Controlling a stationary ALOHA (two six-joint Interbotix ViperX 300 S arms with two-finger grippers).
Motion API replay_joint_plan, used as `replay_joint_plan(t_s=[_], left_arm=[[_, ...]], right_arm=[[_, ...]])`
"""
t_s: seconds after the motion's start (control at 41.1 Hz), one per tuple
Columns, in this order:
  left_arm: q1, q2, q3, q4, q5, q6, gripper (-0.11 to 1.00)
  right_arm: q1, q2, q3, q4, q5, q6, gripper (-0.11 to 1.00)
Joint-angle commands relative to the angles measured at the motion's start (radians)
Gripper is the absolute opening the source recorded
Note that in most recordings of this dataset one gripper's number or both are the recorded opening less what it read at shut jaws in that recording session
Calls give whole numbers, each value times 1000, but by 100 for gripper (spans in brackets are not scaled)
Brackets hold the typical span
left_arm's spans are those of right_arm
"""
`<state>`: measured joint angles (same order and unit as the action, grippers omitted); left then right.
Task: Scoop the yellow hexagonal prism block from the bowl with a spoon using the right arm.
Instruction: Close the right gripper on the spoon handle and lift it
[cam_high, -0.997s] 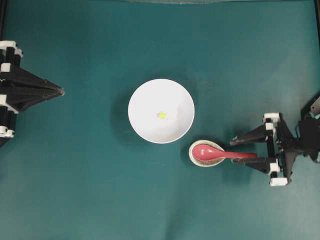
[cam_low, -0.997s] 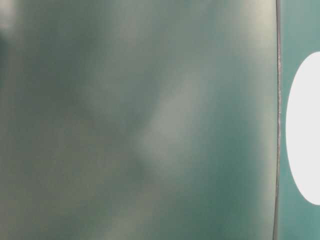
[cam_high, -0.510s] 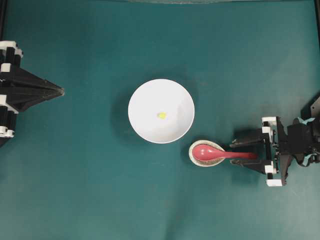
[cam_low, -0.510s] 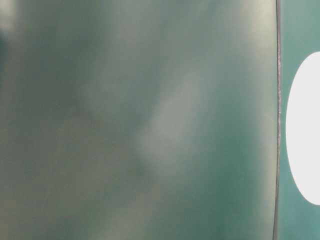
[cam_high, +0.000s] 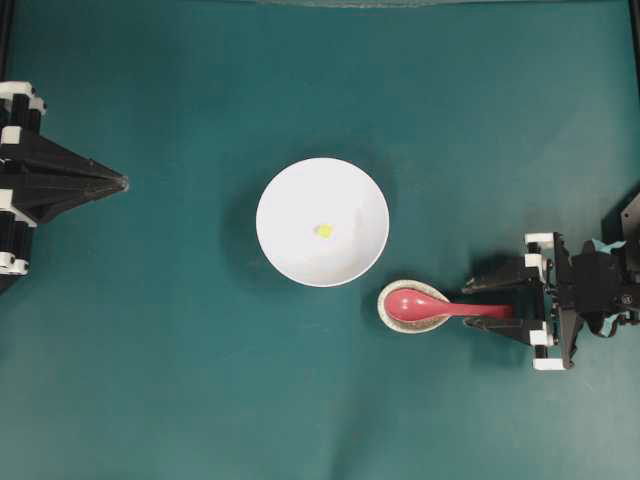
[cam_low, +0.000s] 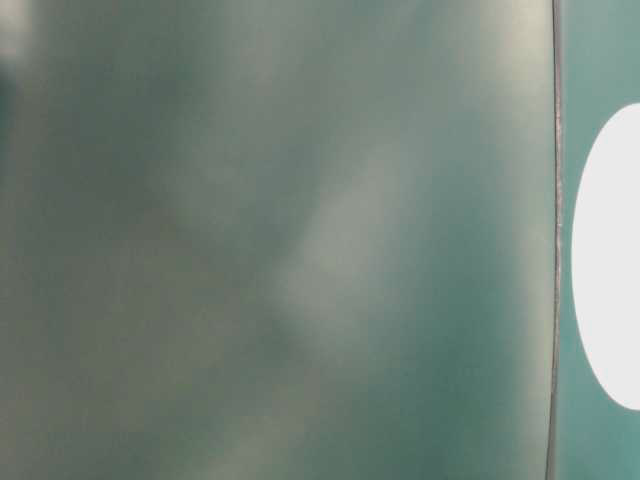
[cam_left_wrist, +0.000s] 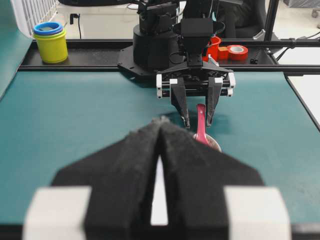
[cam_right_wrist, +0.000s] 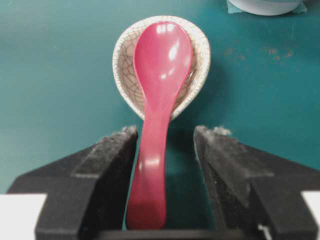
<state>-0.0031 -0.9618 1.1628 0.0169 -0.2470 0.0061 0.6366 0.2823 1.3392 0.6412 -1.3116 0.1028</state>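
Here | writing: none legible | spoon (cam_right_wrist: 159, 90) | right claw (cam_right_wrist: 165, 150) agape

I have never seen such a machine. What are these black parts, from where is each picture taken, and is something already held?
This is a robot with two arms at a green table. One picture looks down from above; two come from cameras on the arms' wrists; the table-level picture is too blurred to read. The left gripper, at the left edge, is shut and holds nothing. The right gripper is open, its fingers on either side of the handle of the pinkish-red spoon, not yet closed on it. The spoon's scoop rests in a small speckled dish. Beside it stands a large white bowl with a tiny yellow block inside. Nothing is held yet.
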Motion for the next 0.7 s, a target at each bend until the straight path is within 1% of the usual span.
replay_joint_plan(t_s=[0.0, 0.34, 0.462, 0.559, 0.681], left_arm=[[0, 3, -25, 3, -9, 2, 2], [2, 5, -25, 3, -9, 2, 2], [0, 3, -25, 3, -9, 2, 2], [2, 3, -25, 5, -9, 2, 2], [2, 3, -25, 3, -9, 2, 2]], right_arm=[[3, -8, -2, 2, -2, -11, 56], [3, -9, -6, 0, -2, -38, 55], [3, -8, -8, 0, -3, -38, 54], [3, -8, -11, 0, -2, -38, 50], [3, -9, -12, 0, -2, -38, 42]])
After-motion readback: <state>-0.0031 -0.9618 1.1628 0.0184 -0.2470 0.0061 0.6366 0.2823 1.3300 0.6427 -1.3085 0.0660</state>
